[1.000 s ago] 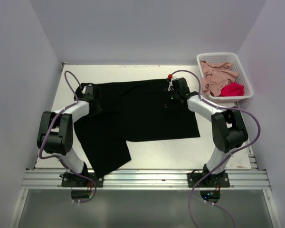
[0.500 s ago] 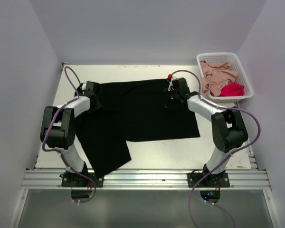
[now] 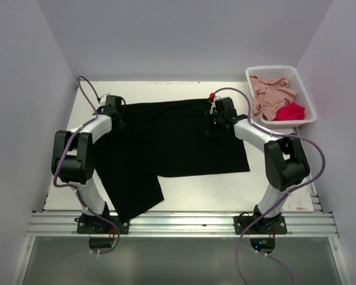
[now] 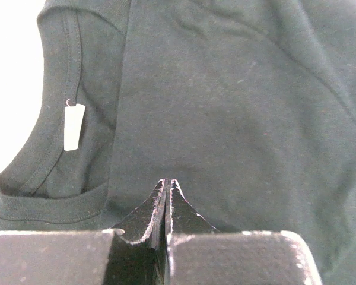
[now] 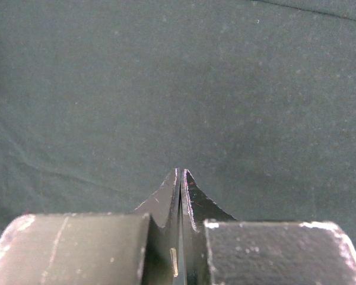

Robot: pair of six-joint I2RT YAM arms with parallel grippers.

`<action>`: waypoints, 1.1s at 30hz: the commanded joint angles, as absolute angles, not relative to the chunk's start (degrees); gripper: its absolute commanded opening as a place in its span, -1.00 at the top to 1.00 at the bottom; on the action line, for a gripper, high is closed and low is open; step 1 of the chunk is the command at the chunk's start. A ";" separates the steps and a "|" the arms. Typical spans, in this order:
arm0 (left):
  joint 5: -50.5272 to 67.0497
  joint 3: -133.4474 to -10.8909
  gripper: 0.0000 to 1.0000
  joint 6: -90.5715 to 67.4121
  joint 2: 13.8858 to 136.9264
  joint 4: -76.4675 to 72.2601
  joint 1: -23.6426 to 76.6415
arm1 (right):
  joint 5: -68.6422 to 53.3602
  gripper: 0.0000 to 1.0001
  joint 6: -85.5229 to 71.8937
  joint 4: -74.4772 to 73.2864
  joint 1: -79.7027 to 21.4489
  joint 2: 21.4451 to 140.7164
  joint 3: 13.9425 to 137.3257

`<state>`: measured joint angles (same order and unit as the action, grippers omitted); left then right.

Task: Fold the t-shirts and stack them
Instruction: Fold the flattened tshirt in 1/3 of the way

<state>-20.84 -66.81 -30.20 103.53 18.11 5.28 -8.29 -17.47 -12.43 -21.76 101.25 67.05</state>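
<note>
Cloth of the black shirt (image 3: 166, 142) spreads over the counter (image 3: 225, 190), one flap (image 3: 133, 196) trailing toward the lower left of the top view. Both tools rest near its far edge, jaws pressed together with no cloth visibly pinched: left tool (image 3: 114, 110) beside the collar tag (image 4: 74, 126), right tool (image 3: 216, 122) on flat fabric. Pushing with closed jaws could bunch the shirt and skew the fold. Upper right, the basket (image 3: 272, 68) holds the pink shirt (image 3: 268, 95) and red shirt (image 3: 289, 111).

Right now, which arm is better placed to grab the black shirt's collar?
Left. The left gripper sits beside the collar and white tag; the right gripper faces only plain black t-shirt cloth.
</note>
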 commanded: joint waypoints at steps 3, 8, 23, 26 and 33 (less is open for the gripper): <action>-21.80 -66.98 1.00 -29.18 103.98 18.19 4.13 | -7.56 1.00 -16.52 -12.13 -22.15 101.60 68.55; -18.73 -63.99 1.00 -29.01 97.67 16.44 4.31 | -7.65 1.00 -16.52 -12.30 -22.06 101.69 68.64; -14.07 -57.05 1.00 -28.03 93.07 18.19 4.92 | -7.91 1.00 -16.70 -12.04 -22.15 101.69 68.64; -14.15 -55.20 1.00 -28.65 93.69 18.19 4.92 | -7.91 1.00 -16.70 -12.13 -22.15 101.52 68.64; -13.18 -53.79 1.00 -28.57 91.76 17.93 5.19 | -7.91 1.00 -16.70 -12.13 -22.24 101.51 68.64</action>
